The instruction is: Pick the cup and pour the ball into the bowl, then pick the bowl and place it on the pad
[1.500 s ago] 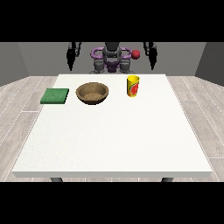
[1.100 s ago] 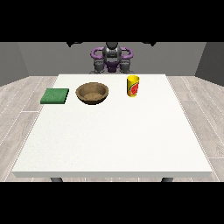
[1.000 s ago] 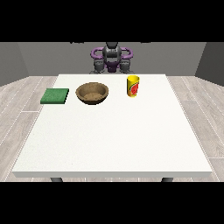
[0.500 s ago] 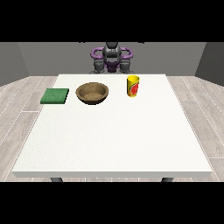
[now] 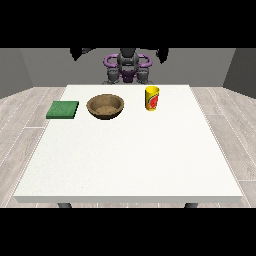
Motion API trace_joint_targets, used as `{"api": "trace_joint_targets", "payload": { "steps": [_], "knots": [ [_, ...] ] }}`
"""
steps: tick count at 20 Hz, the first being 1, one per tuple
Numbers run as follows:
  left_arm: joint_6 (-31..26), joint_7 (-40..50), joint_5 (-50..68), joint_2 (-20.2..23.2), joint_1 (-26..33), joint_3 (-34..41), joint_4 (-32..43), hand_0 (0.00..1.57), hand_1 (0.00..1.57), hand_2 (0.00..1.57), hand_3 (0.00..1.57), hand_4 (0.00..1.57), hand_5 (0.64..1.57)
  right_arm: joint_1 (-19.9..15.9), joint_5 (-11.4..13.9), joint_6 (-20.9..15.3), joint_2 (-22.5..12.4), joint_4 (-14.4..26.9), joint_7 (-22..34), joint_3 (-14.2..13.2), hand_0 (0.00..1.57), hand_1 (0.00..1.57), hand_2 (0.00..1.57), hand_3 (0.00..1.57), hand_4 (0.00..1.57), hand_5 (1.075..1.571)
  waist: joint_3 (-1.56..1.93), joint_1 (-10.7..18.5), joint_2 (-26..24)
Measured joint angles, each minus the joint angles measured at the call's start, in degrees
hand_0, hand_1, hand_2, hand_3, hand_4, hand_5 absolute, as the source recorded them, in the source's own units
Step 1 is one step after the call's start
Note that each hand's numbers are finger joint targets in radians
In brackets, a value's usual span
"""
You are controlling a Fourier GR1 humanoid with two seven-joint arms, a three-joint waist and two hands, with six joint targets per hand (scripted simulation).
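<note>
The white surface [image 5: 128, 150] held the cup [image 5: 152, 98] beside the bowl [image 5: 105, 106], untouched. Both hands, at the view's left [image 5: 80, 51] and right [image 5: 162, 52], had risen high since earlier; their fingers' state could not be told, so picking hadn't begun.

Yellow cup [image 5: 152, 98] beside brown bowl [image 5: 105, 106], green pad [image 5: 63, 109].

- We sit at the far edge of the view, torso upright and facing the camera, purple hips level.
- Both our arms are raised high and spread outward, well above the table's far edge.
- The hand at the view's left [image 5: 80, 51] shows only as a dark shape at the top of the scene; how its fingers lie we cannot tell.
- The hand at the view's right [image 5: 162, 53] is likewise a dark shape cut by the top edge, fingers unreadable.
- Neither hand touches anything.
</note>
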Motion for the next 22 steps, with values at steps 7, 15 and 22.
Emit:
{"api": "trace_joint_targets", "payload": {
  "steps": [7,15,22],
  "knots": [
    [4.49,-10.69,-2.30,-0.48,-7.23,0.78,10.79,0.00,0.00,0.00,0.00,0.00,1.494,-3.92,-1.89,5.59,-2.32,8.14,-8.89,-3.71,0.00,0.00,0.00,0.00,0.28,1.571,-0.01,-1.99,6.90],
    [4.06,-19.48,-1.40,1.07,-15.31,7.81,25.09,0.00,0.00,0.00,0.00,0.00,1.456,-6.66,-2.50,9.34,-5.21,13.84,-12.76,-6.94,0.00,0.00,0.00,0.00,0.26,1.571,-0.02,-3.20,9.37],
    [3.49,-26.94,-0.82,1.78,-21.57,12.66,38.91,0.00,0.00,0.00,0.00,0.00,1.490,-7.99,-2.25,11.69,-6.26,17.96,-15.27,-8.20,0.00,0.00,0.00,0.00,0.25,1.571,-0.03,-4.31,10.15]
  ]
}}
